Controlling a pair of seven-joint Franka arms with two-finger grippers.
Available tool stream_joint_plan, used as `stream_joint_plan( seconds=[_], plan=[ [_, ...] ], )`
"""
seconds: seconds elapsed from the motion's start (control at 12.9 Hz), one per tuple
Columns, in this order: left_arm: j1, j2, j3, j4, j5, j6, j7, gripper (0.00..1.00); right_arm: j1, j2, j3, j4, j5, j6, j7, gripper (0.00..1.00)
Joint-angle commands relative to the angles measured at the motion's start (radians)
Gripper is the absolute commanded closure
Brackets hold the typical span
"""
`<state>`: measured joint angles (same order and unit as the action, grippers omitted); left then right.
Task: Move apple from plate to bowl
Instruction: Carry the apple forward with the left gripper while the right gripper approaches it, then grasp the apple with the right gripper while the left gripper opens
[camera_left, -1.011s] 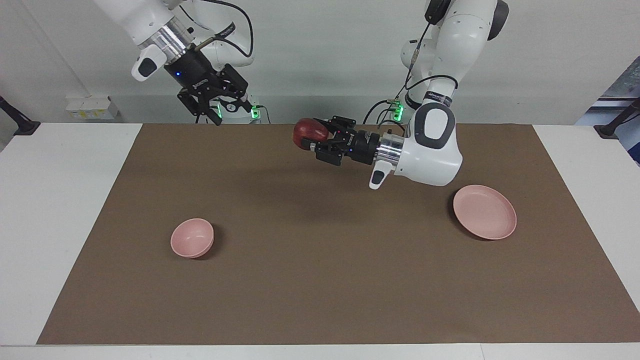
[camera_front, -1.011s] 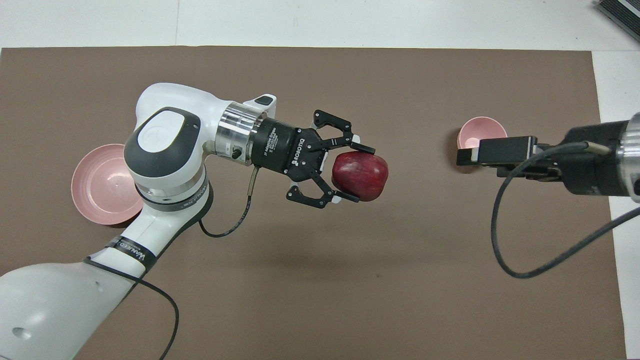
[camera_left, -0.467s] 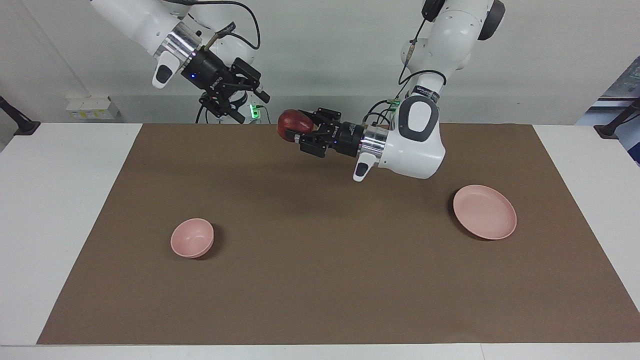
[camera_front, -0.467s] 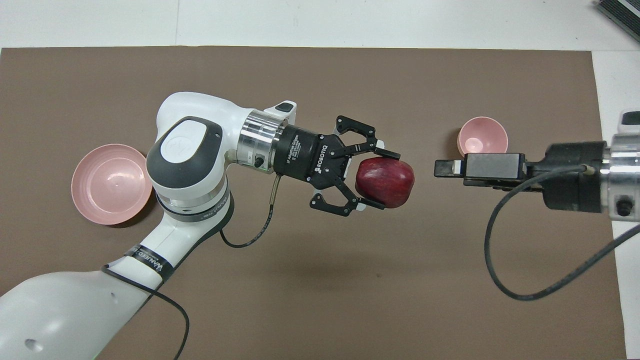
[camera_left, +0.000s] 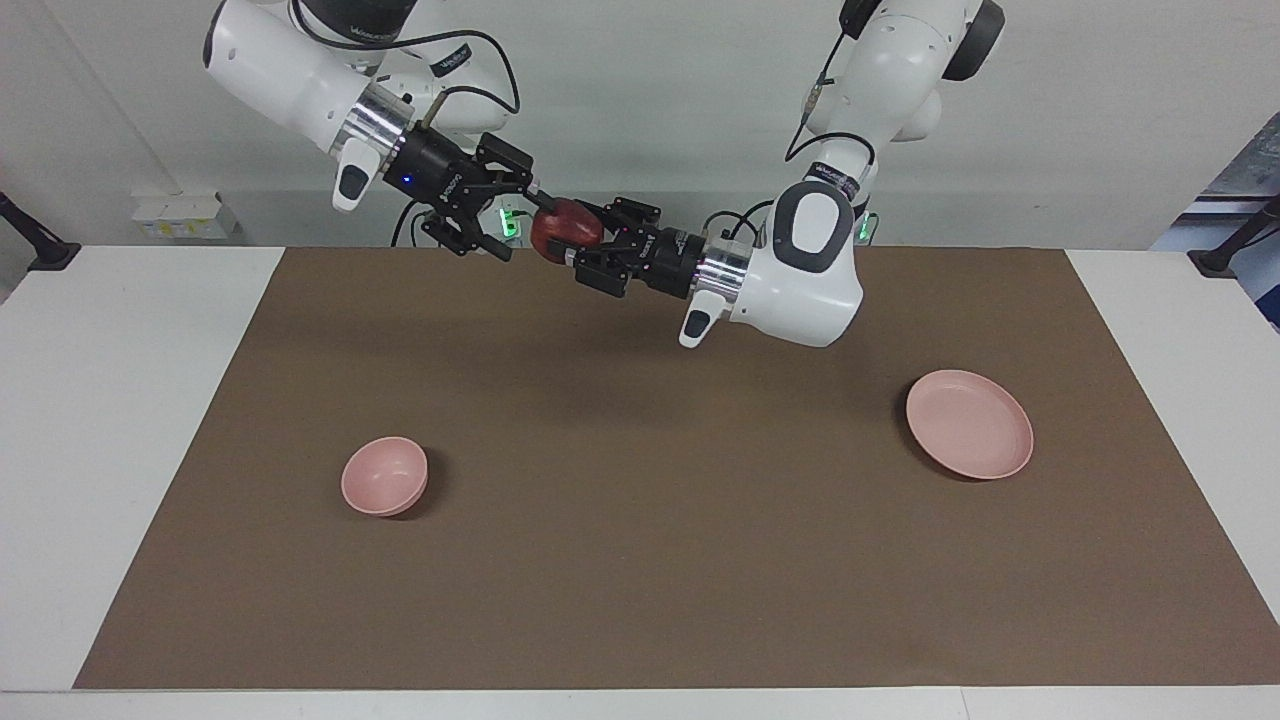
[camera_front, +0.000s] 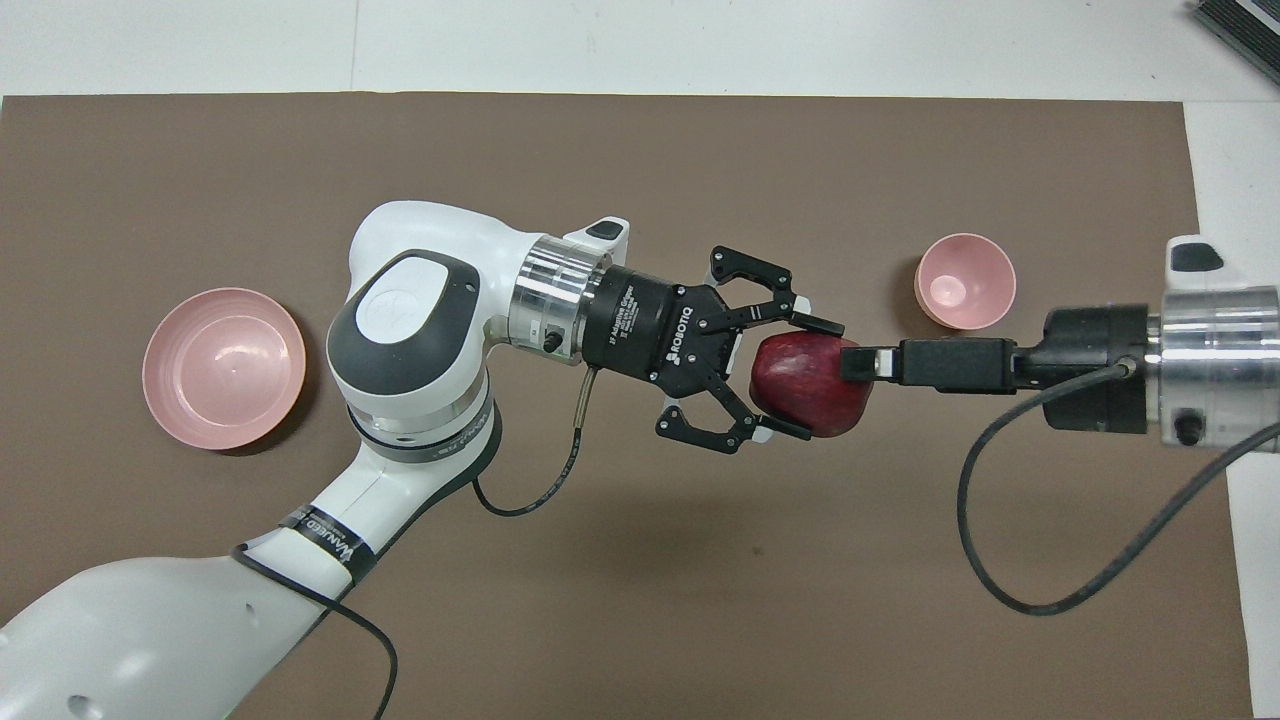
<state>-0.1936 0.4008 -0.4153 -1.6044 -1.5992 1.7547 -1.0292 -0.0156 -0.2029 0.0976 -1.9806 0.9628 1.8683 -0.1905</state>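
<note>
The dark red apple (camera_left: 566, 224) (camera_front: 805, 385) hangs in the air over the brown mat, between plate and bowl. My left gripper (camera_left: 578, 238) (camera_front: 815, 380) is shut on it. My right gripper (camera_left: 520, 222) (camera_front: 860, 362) is open and level with the apple, its fingertips at the apple's free end. The wide pale pink plate (camera_left: 968, 422) (camera_front: 222, 367) lies empty at the left arm's end. The small deep pink bowl (camera_left: 384, 475) (camera_front: 965, 281) stands empty at the right arm's end.
A brown mat (camera_left: 640, 560) (camera_front: 640, 600) covers most of the white table (camera_left: 120, 420). Loose cables hang from both wrists, one looping under the right gripper in the overhead view (camera_front: 1000, 560).
My left gripper has carried the apple up and toward the right arm's end. My right gripper has swung in to meet it, from well apart to the apple's free end.
</note>
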Motion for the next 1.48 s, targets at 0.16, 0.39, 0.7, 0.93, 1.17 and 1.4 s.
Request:
stream_joint_plan(
  seconds=[0.16,0.39,0.7,0.93,1.17,1.4],
  plan=[
    [-0.026,-0.033,-0.010,-0.026,-0.050,0.075,-0.011,1.00,0.023,-0.041,0.002,-0.058,0.057,0.029,-0.033,0.00],
    [-0.029,-0.033,-0.022,-0.026,-0.054,0.094,-0.011,1.00,0.028,-0.058,0.002,-0.079,0.060,0.032,-0.030,0.15],
    [-0.038,-0.033,-0.023,-0.029,-0.054,0.094,-0.011,1.00,0.025,-0.070,0.002,-0.098,0.063,0.034,-0.017,0.41],
    [-0.043,-0.033,-0.022,-0.022,-0.029,0.101,0.013,0.35,0.011,-0.061,0.001,-0.092,0.054,0.038,-0.020,0.69],
    [-0.043,-0.040,-0.019,-0.025,-0.013,0.134,0.011,0.00,-0.024,-0.049,-0.001,-0.086,0.018,0.080,-0.026,0.82],
    [-0.037,-0.039,-0.014,-0.026,0.101,0.149,0.014,0.00,-0.050,-0.043,-0.001,-0.083,-0.022,0.080,-0.029,0.83]
  ],
)
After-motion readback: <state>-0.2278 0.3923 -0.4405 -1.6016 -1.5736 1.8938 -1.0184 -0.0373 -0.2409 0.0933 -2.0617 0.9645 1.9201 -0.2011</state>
